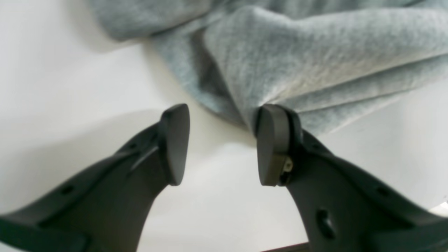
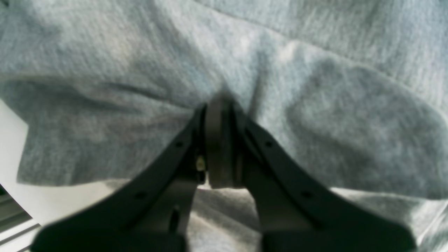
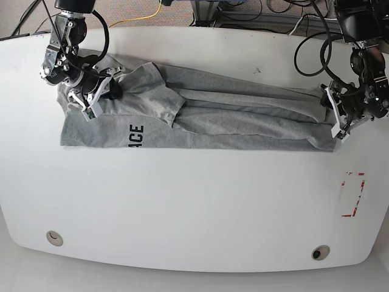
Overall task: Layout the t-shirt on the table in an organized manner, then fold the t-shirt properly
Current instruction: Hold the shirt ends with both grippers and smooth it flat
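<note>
The light heather-grey cotton t-shirt [image 3: 200,115] lies lengthwise between the arms, the right gripper [image 2: 218,105] pinching one end (bunched) while the left gripper [image 1: 222,141] gapes beside the other.

A: What is held by the right gripper [image 2: 221,115]?
B: A fold of the t-shirt [image 2: 315,105] — pinched between closed jaws.
A: And the table [image 2: 14,140]?
B: Glimpsed at lower left — white.
</note>
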Controlling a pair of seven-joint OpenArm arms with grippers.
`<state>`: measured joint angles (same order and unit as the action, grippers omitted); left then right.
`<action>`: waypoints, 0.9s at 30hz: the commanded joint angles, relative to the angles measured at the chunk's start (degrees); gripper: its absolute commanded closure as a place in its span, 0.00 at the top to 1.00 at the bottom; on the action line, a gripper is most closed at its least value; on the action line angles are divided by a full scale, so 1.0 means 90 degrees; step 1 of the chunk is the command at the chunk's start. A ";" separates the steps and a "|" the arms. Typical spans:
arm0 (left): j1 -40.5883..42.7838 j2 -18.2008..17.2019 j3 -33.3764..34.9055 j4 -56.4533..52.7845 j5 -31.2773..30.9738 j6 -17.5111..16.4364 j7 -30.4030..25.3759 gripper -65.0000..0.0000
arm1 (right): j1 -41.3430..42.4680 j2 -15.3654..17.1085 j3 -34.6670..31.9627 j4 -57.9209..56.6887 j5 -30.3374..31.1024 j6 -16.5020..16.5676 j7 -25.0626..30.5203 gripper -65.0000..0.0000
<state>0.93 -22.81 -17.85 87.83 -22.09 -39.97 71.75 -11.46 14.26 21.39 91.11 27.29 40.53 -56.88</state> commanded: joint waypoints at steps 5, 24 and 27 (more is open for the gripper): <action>-0.0098 -0.0391 -0.0464 0.0092 -0.0774 -0.0004 0.0287 0.43 | -0.0001 0.0081 0.0031 -0.0106 -0.0292 -0.0059 -0.0171 0.08; 0.0087 0.0263 -0.1109 -0.0035 -0.1497 -0.0004 0.0404 0.57 | -0.0001 0.0052 0.0031 -0.0097 -0.0292 -0.0059 -0.0171 0.08; 0.0087 0.0419 -0.1138 -0.0035 -0.1497 -0.0004 0.0404 0.57 | -0.0001 0.0052 0.0031 -0.0097 -0.0292 -0.0059 -0.0171 0.08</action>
<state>2.39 -18.81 -27.49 86.70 -34.81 -39.94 76.05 -11.33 14.22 21.43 90.21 27.42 40.56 -55.75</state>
